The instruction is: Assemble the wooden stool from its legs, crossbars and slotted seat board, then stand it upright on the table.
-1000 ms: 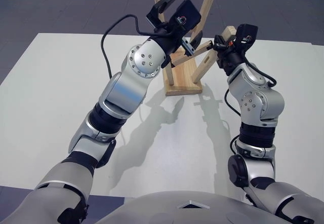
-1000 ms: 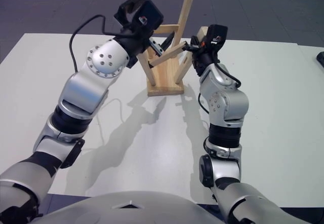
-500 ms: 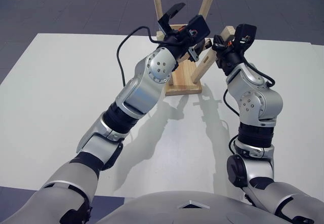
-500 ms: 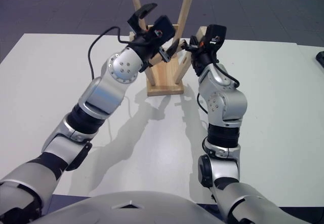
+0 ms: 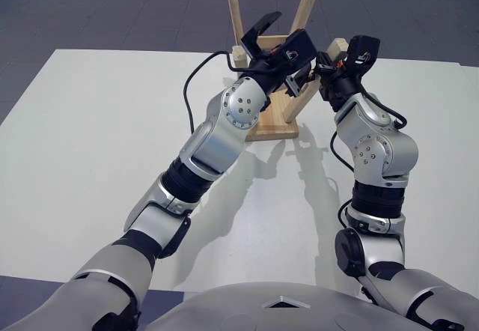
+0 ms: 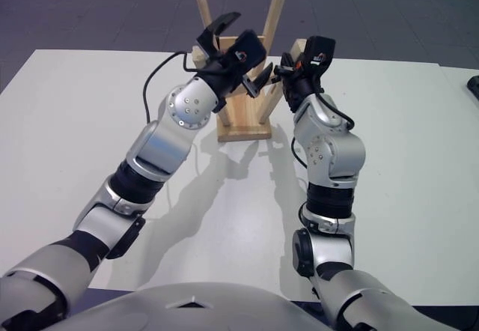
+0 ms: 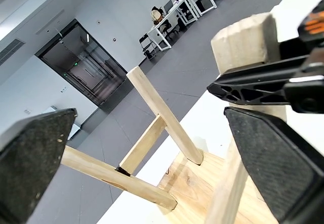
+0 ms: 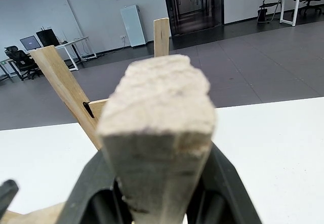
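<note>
The stool [image 5: 271, 125] rests upside down on its seat board [image 5: 278, 130], legs up, close to the far edge of the worktop [image 5: 97, 121]. The right end effector [image 5: 328, 66] is clamped on 1 leg [image 8: 157, 97] near its top. The left end effector [image 7: 149, 127] hangs spread wide among the legs, gripping nothing. Assembly looks nearly finished. The next move is probably to finish fitting the near crossbar, with the stool still upside down.

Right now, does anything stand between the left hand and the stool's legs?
Nothing visible does. The open left hand hovers by the legs of the upturned stool, with open air to the crossbar. The right hand, shut on one leg, is beside it, not in the way.
</note>
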Tool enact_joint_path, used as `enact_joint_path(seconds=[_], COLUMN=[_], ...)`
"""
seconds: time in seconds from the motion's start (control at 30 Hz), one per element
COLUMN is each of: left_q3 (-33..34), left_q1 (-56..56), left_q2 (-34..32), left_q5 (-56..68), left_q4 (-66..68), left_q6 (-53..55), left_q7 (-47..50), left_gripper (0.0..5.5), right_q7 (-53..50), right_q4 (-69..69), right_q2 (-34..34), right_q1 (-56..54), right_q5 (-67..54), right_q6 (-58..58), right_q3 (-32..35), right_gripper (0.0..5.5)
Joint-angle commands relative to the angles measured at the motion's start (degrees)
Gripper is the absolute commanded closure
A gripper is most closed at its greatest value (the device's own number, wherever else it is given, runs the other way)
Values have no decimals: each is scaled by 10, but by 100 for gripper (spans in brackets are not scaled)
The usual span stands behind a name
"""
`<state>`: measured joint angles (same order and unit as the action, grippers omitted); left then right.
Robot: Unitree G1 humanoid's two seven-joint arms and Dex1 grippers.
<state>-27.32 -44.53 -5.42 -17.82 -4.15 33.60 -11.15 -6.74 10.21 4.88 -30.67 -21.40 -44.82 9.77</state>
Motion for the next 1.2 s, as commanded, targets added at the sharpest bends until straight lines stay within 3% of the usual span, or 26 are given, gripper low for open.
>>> enact_joint_path(seconds=[0.03, 0.4, 0.57, 0.87, 1.07, 1.2], left_q3=[13, -54, -41, 34, -81, -60], left_q1=[-3, -3, -2, -34, 8, 4], left_q2=[10, 11, 13, 63, 23, 25], left_q5=[-15, -66, -77, -68, -100, -104], left_q4=[17, 104, 108, 111, 189, 217], left_q6=[-8, 15, 17, -51, 36, 36], left_q7=[14, -40, -38, 52, -97, -86], left_gripper=[10, 10, 10, 10, 10, 10], right_q7=[-10, -4, -1, 5, 6, 10], right_q4=[-40, -41, -43, -44, -44, -47], right_q2=[-7, -9, -8, -6, -9, -8], right_q1=[45, 41, 40, 38, 37, 35], right_q5=[14, 12, 12, 11, 11, 12], right_q6=[-35, -30, -28, -24, -23, -21], right_q3=[1, 0, -1, -1, -2, -2], right_gripper=[449, 449, 449, 449, 449, 449])
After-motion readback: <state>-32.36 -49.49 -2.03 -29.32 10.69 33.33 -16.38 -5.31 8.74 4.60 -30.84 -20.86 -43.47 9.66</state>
